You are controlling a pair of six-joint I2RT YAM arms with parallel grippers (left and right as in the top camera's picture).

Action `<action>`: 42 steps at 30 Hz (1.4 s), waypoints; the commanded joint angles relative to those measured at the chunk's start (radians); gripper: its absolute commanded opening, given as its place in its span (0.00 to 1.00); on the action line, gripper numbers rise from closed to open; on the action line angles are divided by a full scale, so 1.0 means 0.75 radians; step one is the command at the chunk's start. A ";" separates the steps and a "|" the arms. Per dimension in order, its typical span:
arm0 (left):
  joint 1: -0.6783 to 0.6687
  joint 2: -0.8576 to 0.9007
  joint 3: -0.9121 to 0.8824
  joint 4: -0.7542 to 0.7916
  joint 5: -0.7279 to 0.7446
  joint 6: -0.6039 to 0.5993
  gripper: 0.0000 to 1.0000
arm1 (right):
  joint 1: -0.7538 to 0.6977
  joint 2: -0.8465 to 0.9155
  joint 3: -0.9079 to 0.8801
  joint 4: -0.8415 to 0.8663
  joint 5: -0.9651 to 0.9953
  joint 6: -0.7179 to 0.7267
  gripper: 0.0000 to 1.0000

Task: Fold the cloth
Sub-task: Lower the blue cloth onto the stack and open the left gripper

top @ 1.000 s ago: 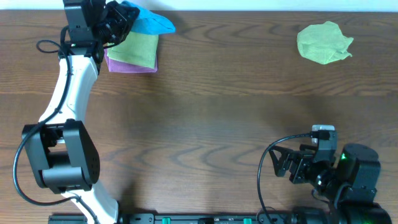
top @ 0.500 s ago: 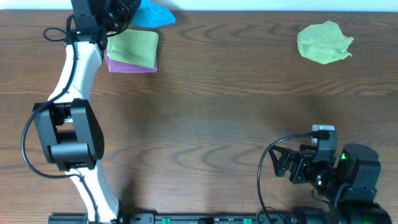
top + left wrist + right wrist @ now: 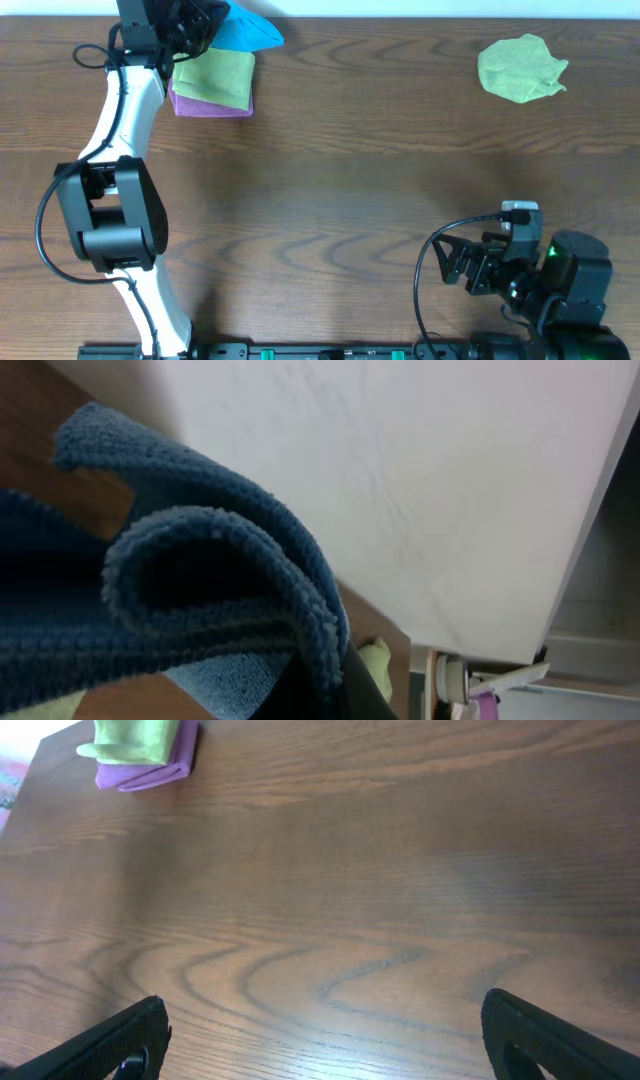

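A blue cloth point(image 3: 246, 32) hangs bunched at the table's far left edge, held in my left gripper point(image 3: 200, 18), which is shut on it. In the left wrist view the blue cloth point(image 3: 180, 600) fills the left part of the frame in thick folds, pinched at my gripper point(image 3: 325, 690). Just below it lies a stack of a folded green cloth point(image 3: 218, 74) on a folded purple cloth point(image 3: 205, 106). A crumpled light-green cloth point(image 3: 520, 68) lies at the far right. My right gripper point(image 3: 320, 1040) is open and empty over bare wood near the front right.
The folded stack also shows in the right wrist view point(image 3: 140, 750) at the top left. A white wall point(image 3: 420, 480) stands just behind the table's far edge. The right arm's base point(image 3: 560, 290) sits at the front right.
My left arm has moved toward the far edge with the blue cloth, uncovering the green cloth's top. The right arm has not moved.
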 commanded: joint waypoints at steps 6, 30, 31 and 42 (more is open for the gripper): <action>0.041 0.017 0.042 -0.156 0.056 0.145 0.06 | -0.011 -0.006 -0.004 -0.002 -0.014 0.019 0.99; 0.125 0.017 0.042 -0.476 -0.047 0.523 0.06 | -0.011 -0.006 -0.004 -0.002 -0.014 0.019 0.99; 0.130 0.017 0.042 -0.498 -0.067 0.542 0.06 | -0.011 -0.006 -0.004 -0.002 -0.014 0.019 0.99; 0.191 0.017 0.042 -0.581 -0.131 0.649 0.06 | -0.011 -0.006 -0.004 -0.002 -0.014 0.019 0.99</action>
